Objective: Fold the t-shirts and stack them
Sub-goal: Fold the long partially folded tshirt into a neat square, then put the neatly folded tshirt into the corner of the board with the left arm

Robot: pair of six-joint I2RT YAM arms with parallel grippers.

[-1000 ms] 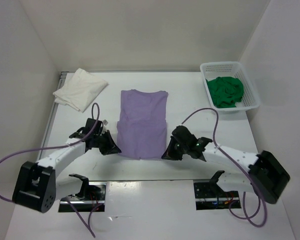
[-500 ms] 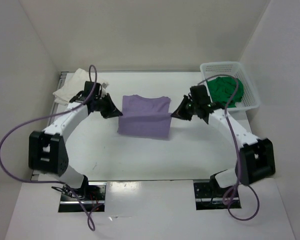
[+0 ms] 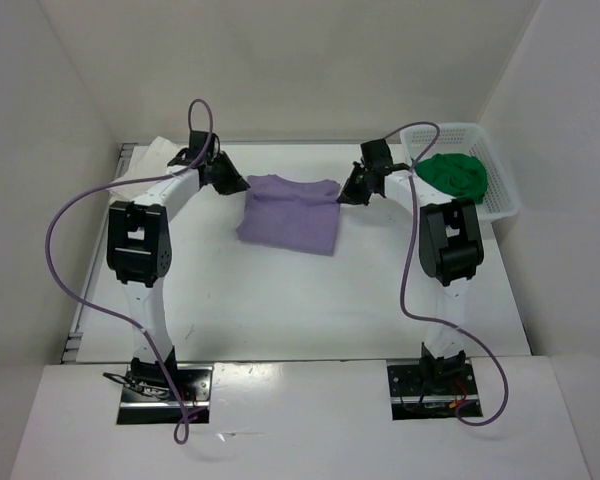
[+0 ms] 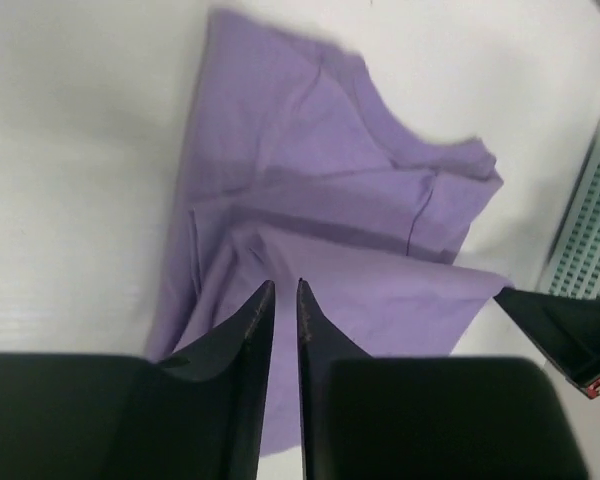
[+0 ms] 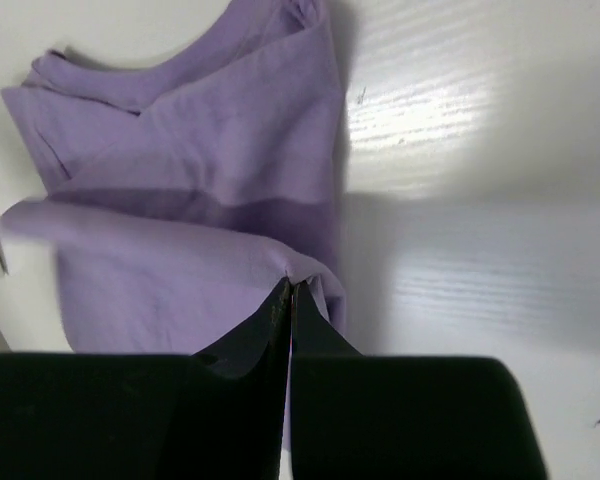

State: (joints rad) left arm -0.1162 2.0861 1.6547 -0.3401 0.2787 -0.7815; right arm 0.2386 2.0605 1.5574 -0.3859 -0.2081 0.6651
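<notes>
The light purple t-shirt [image 3: 288, 212] lies folded in half at the back middle of the table, its near half laid over its far half. My left gripper [image 3: 242, 185] is at the shirt's far left corner. Its jaws [image 4: 285, 285] stand a narrow gap apart above the purple cloth [image 4: 380, 290], pinching nothing. My right gripper [image 3: 342, 197] is at the far right corner, shut on the folded edge of the purple cloth [image 5: 180, 270] at its tips [image 5: 288, 282]. The white t-shirt [image 3: 156, 150] shows only partly behind the left arm. The green t-shirt [image 3: 455, 172] is bundled in the basket.
The white perforated basket [image 3: 502, 190] stands at the back right, close to the right arm. White walls enclose the table on three sides. Both arms reach far back, with purple cables [image 3: 70, 230] looping out beside them.
Both grippers carried the purple shirt's near hem to the far end, folding it in half. The left jaws have parted slightly; the right stays shut.
</notes>
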